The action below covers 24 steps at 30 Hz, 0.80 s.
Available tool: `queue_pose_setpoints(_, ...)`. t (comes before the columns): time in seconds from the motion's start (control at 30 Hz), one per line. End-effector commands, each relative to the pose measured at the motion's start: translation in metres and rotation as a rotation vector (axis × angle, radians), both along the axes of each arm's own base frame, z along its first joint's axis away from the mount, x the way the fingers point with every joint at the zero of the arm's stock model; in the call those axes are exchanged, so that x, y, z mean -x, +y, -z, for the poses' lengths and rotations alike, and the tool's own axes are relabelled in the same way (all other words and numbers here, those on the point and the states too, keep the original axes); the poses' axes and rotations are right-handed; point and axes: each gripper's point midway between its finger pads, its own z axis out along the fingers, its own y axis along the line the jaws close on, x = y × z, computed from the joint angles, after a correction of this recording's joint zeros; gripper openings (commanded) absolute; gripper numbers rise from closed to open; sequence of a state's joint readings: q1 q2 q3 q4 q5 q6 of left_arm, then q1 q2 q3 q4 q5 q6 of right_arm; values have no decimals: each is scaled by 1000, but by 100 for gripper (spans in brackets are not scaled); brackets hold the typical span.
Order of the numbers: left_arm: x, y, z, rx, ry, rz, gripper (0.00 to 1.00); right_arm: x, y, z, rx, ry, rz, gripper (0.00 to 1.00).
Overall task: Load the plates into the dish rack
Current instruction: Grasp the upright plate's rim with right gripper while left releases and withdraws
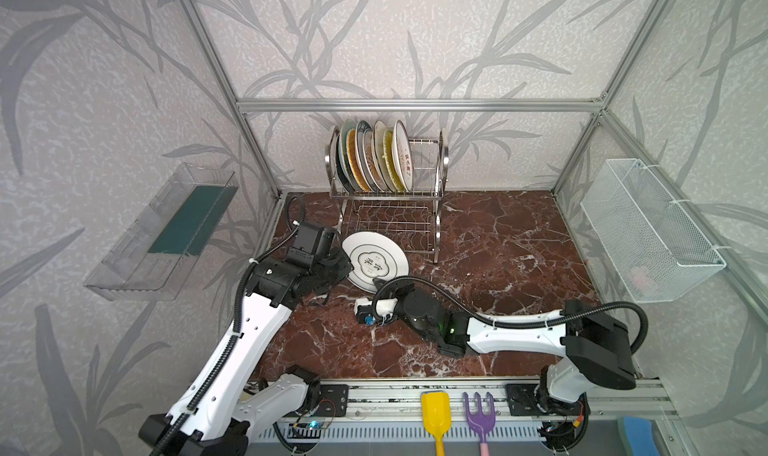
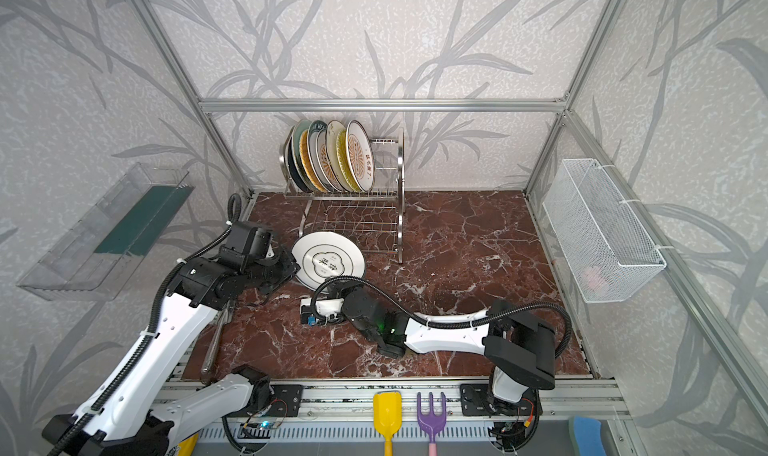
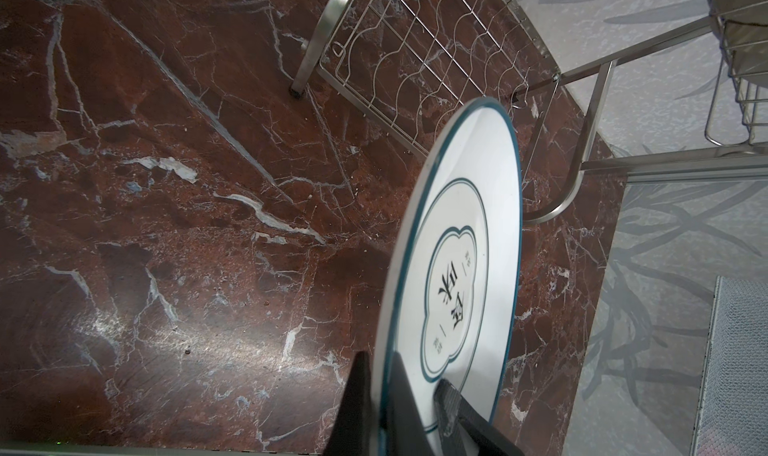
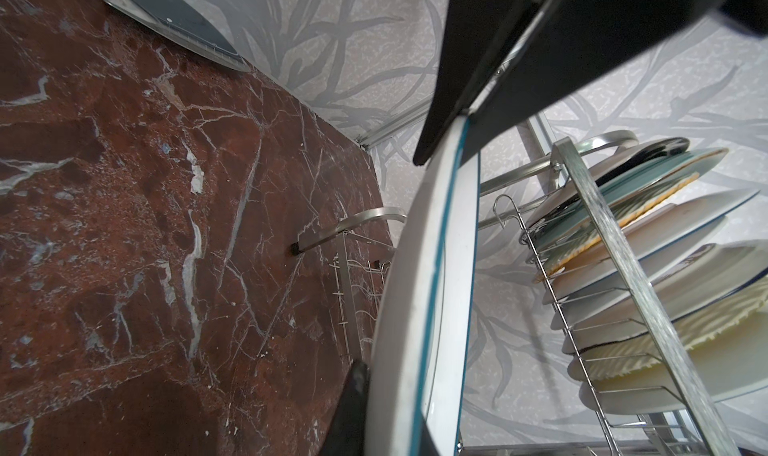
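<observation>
the left claw [image 1: 340,265] is pinched on the left rim of a white plate with a teal edge [image 1: 376,258]. it holds the plate tilted and clear of the counter [image 1: 498,246], just in front of the dish rack [image 1: 443,171]. in the left wrist view the rim sits between its fingers [image 3: 360,375].

the right claw [image 1: 376,284] reaches across the middle and is pressed together on the near rim of the same plate. the rim runs between its two fingers in the right wrist view. two grips on one plate look like a handover, probably so it can be turned on edge.

behind, the other plates [image 1: 374,155] stand upright in the left part of the top tier. the slots at its right end are free, likely where this plate is meant to go.
</observation>
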<state>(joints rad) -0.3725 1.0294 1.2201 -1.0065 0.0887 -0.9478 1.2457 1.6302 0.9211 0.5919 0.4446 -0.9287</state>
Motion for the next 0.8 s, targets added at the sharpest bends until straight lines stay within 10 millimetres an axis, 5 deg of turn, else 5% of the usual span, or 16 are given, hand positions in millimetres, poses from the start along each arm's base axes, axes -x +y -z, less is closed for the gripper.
queue_pose_setpoints(0.0, 4, -4, -4, 2, -38, 54, 0, 5, 8, -25, -61, -22, -33, 0)
queue_pose_setpoints(0.07, 4, -5, -4, -3, -44, 68, 3, 5, 8, -27, -60, -29, -35, 0)
queue_pose_setpoints(0.2, 4, -8, -5, 1, -45, 98, 25, 3, 8, -30, -56, -36, -30, 0)
queue_pose_setpoints(0.27, 4, -8, -7, -2, -49, 110, 52, 2, 9, -30, -51, -41, -25, 0)
queue_pose_setpoints(0.33, 4, -5, -11, -17, -59, 109, 96, 1, 8, -31, -58, -42, -17, 0)
queue_pose_setpoints(0.77, 31, 15, -88, -57, -497, 189, 99, 7, -13, -49, -188, 105, 0, 0)
